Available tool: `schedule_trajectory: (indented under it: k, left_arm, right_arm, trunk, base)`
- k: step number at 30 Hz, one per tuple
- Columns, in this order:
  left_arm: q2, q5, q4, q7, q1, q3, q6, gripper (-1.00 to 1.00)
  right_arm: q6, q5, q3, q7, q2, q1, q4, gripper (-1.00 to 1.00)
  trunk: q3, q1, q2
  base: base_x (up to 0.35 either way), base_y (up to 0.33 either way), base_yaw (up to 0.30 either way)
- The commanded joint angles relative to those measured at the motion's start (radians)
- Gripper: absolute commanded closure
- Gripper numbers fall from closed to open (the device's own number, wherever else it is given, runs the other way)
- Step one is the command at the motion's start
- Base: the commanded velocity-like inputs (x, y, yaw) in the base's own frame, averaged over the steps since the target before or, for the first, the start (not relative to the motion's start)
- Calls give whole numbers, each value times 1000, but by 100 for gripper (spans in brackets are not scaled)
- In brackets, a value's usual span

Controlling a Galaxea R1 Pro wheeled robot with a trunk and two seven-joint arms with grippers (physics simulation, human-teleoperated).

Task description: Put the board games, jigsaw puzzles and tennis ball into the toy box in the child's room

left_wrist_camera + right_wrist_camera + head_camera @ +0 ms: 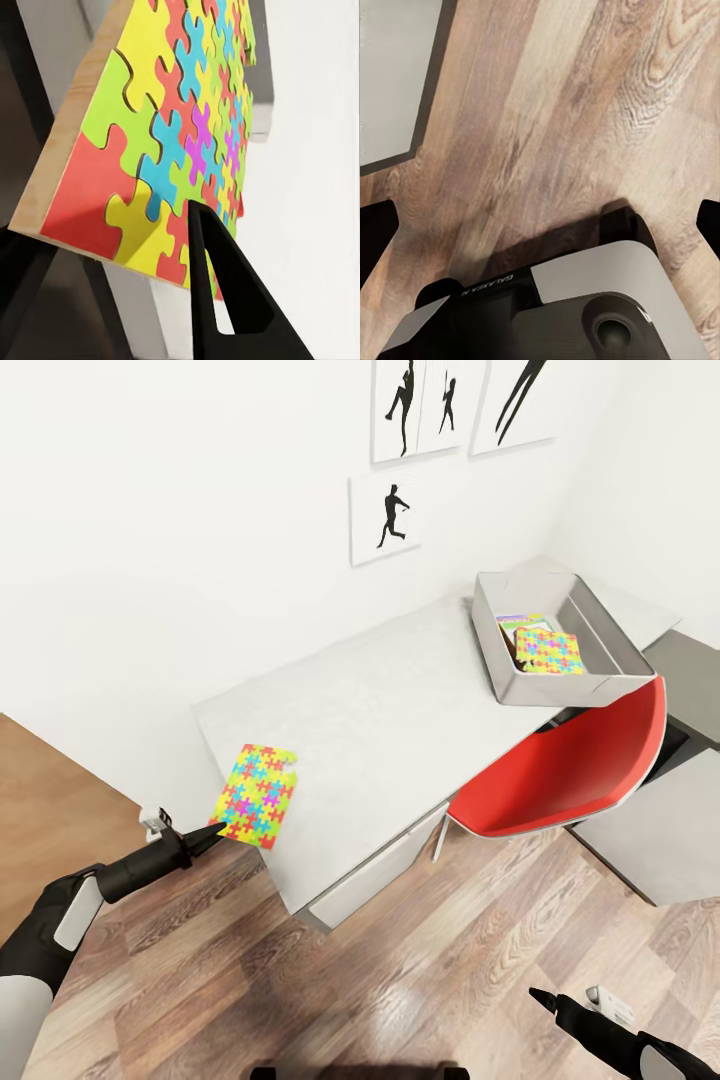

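Observation:
A jigsaw puzzle (255, 795) (172, 127) of yellow, red, blue and green pieces sits over the table's (400, 690) near left corner, tilted, with its wooden edge showing. My left gripper (212, 830) (112, 225) is shut on its near edge, one black finger (225, 300) lying across the top face. The light grey toy box (545, 690) stands at the table's far right end. It holds a second jigsaw puzzle (548, 650) lying on other flat boxes. My right gripper (560, 1005) (540, 225) hangs open over the wood floor, holding nothing.
A red chair (570, 770) is pushed against the table just in front of the toy box. A white drawer cabinet (370, 875) sits under the table's near side. A lower dark grey desk (690, 680) adjoins at the right. The robot's base (570, 300) lies below the right gripper.

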Motion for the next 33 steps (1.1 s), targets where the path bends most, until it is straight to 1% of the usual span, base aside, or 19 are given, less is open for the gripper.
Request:
schedule_trajectory:
  k: [1, 6, 20, 26, 33]
  left_arm:
    - [0, 1, 0, -9, 0, 0, 7, 100]
    - [1, 0, 0, -27, 0, 0, 7, 100]
    - [8, 3, -14, -39, 0, -1, 18, 100]
    - [9, 1, -18, -81, 0, -2, 36, 100]
    - [8, -6, -58, -88, 1, -10, 73, 100]
  right_arm:
    - [7, -10, 4, 2, -1, 0, 0, -100]
    - [7, -10, 4, 2, -1, 0, 0, -100]
    - [2, -9, 6, 3, -1, -1, 0, -100]
    - [-2, -8, 7, 4, -1, 0, -1, -100]
    - [-3, -4, 9, 3, 0, 0, -1, -100]
  trunk:
    - [3, -4, 7]
    - [18, -23, 42]
    - [62, -77, 140]
    - [81, -100, 182]
    - [103, -126, 231]
  base:
    - [0, 0, 0]
    - [0, 0, 0]
    - [0, 0, 0]
    - [0, 0, 0]
    - [0, 0, 0]
